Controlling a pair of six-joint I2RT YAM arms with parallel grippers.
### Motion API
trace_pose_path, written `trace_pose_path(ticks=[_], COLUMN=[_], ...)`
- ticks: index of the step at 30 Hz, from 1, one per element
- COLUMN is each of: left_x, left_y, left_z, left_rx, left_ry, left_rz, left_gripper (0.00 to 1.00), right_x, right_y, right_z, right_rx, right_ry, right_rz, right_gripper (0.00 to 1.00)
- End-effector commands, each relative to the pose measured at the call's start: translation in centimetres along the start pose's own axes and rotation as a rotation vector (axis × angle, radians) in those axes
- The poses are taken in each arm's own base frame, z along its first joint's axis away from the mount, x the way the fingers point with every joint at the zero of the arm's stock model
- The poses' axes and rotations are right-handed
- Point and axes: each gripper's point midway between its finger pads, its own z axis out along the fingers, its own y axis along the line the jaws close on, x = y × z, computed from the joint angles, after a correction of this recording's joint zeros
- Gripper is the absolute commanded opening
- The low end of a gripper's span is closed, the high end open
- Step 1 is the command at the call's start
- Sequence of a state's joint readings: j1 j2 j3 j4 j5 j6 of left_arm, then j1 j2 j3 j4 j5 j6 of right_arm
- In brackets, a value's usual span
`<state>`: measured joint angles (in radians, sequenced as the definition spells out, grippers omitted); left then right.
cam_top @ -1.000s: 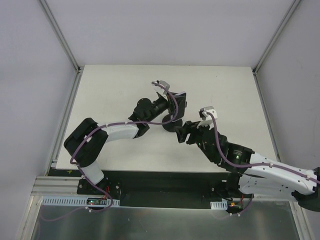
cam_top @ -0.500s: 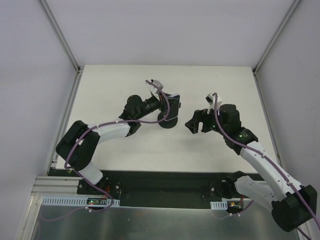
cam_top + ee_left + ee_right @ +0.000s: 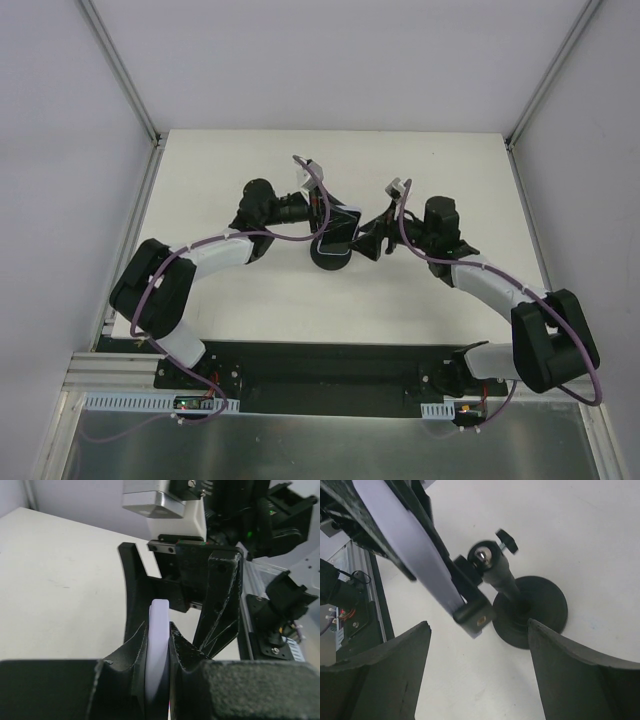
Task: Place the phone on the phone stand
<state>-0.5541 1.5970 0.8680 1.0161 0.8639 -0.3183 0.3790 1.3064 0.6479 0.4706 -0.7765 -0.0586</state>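
My left gripper (image 3: 328, 218) is shut on the phone (image 3: 343, 228), a black slab with a pale rim, and holds it edge-up over the phone stand (image 3: 328, 258). In the left wrist view the pale phone edge (image 3: 159, 622) is pinched between my left gripper's fingers (image 3: 159, 647). In the right wrist view the phone (image 3: 405, 535) runs down into the stand's clamp bracket (image 3: 472, 616), above the stem and round base (image 3: 542, 607). My right gripper (image 3: 368, 240) is open and empty, close beside the stand, its fingertips (image 3: 477, 627) spread either side of the bracket without touching.
The white table (image 3: 230, 160) is fenced by metal rails at left and right, with pale walls beyond. The two arms meet at the table's middle, almost nose to nose. The right gripper's fingers (image 3: 220, 600) stand just ahead of the left gripper.
My right arm swung out to the right, then came in beside the stand from the right. My left gripper shifted slightly left and down with the phone, over the stand.
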Motion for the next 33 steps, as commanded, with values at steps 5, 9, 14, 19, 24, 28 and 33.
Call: trace_pose_path(ticks=[5, 9, 14, 19, 24, 28, 33], left_x=[-0.1, -0.2, 0.0, -0.1, 0.4, 1.1, 0.9], left_y=[-3.5, -3.4, -3.3, -3.3, -2.7, -2.6, -2.7], left_z=[0.3, 0.1, 0.1, 0.1, -0.6, -0.7, -0.7], left_rx=[0.245, 0.243, 0.240, 0.230, 0.149, 0.127, 0.114], left_ry=[0.041, 0.042, 0.045, 0.039, 0.024, 0.024, 0.001], left_rz=[-0.077, -0.070, -0.070, -0.065, -0.031, -0.032, -0.032], left_gripper=[0.00, 0.00, 0.00, 0.00, 0.00, 0.00, 0.00], right_x=[-4.4, -3.8, -2.2, -2.2, -3.6, -2.5, -2.6], right_y=[3.5, 4.1, 3.9, 3.0, 2.2, 2.4, 2.4], right_z=[3.3, 3.9, 4.0, 3.9, 3.1, 3.3, 3.5], right_rx=[-0.184, -0.197, -0.178, -0.108, 0.050, 0.108, 0.154], right_ry=[-0.090, -0.081, -0.070, -0.063, -0.101, -0.085, -0.112], right_rz=[-0.246, -0.247, -0.232, -0.195, 0.052, 0.159, 0.317], right_gripper=[0.76, 0.65, 0.67, 0.29, 0.00, 0.00, 0.00])
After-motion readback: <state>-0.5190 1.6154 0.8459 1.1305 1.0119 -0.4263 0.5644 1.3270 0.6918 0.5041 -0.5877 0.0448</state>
